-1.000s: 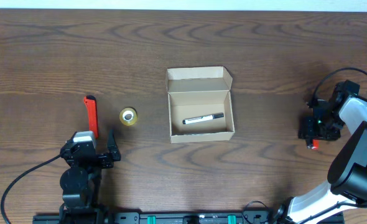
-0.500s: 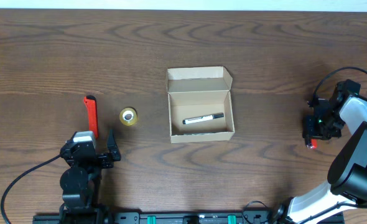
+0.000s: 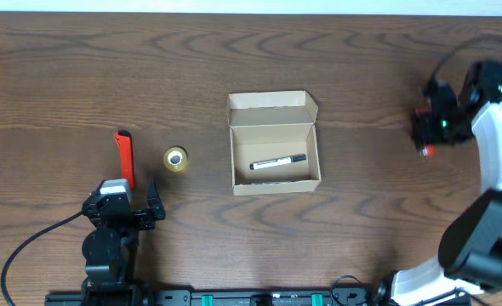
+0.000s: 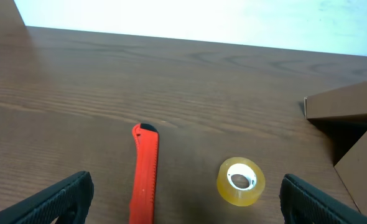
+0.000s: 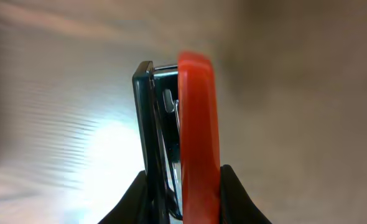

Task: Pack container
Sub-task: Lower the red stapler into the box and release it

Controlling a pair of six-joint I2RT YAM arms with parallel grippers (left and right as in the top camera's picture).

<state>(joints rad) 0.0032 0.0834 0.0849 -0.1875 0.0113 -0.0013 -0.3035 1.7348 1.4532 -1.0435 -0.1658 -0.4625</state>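
The tan cardboard container (image 3: pixel 275 153) stands open at the table's middle, flap lid folded back, with a marker pen (image 3: pixel 277 161) lying inside. Its corner shows in the left wrist view (image 4: pixel 348 106). My right gripper (image 3: pixel 424 136) is at the far right, raised off the table, shut on a red and black stapler (image 5: pixel 182 130) that fills the right wrist view. My left gripper (image 3: pixel 130 202) is open and empty at the front left, near a red box cutter (image 3: pixel 126 157) and a roll of clear tape (image 3: pixel 175 159).
In the left wrist view the box cutter (image 4: pixel 144 174) and the tape roll (image 4: pixel 240 180) lie between my open fingers, a little ahead. The dark wood table (image 3: pixel 362 68) runs to a pale back edge.
My right gripper has lifted the stapler off the table and moved it toward the back of the table. The left arm, container and other objects have not moved.
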